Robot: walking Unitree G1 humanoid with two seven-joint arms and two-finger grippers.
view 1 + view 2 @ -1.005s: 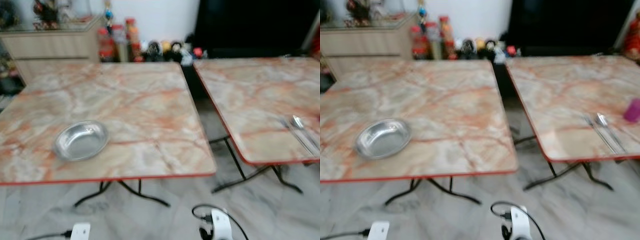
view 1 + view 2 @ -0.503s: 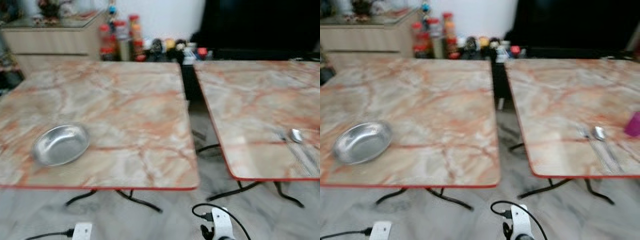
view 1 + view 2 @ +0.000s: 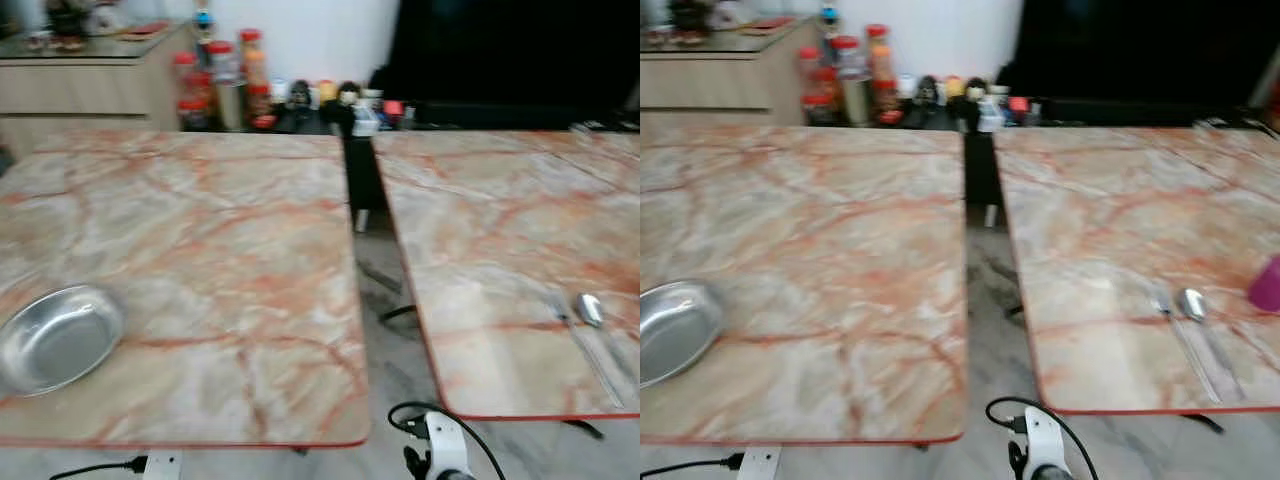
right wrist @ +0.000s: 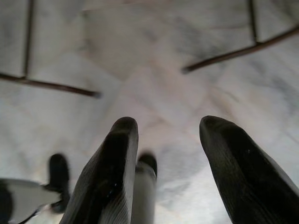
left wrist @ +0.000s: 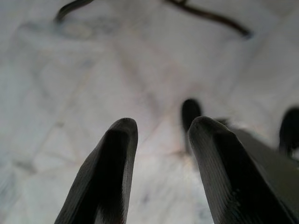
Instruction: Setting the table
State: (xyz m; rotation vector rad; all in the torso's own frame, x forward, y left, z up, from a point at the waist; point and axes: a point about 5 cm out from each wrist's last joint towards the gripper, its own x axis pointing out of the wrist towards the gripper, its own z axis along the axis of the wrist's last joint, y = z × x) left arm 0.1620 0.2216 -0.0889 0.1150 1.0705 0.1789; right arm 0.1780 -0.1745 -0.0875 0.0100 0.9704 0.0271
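Left table [image 3: 200, 250]: a pink and grey marble top with a red edge. It is a bit blurry.
Metal bowl [image 3: 55, 338]: it sits near the front left corner of the left table. The side of the picture cuts part of it off. It looks empty.
Right table [image 3: 1110, 230]: the same marble top, just beside the left table, with a thin gap of floor between them.
Spoon [image 3: 1195, 308]: it lies near the front edge of the right table, with its round end pointing away from the robot.
Fork [image 3: 1172, 325]: it lies just beside the spoon. It is blurry and hard to make out.
Pink cup [image 3: 1267, 283]: it stands near the spoon, cut off by the picture edge.
Jars and bottles [image 3: 225, 85]: in a row behind the tables, too blurry to tell apart.
Left gripper [image 5: 159, 135]: it hangs over the marble floor [image 5: 70, 70]. Its fingers are apart and hold nothing.
Right gripper [image 4: 166, 135]: it also hangs over the floor, fingers spread wide, holding nothing.
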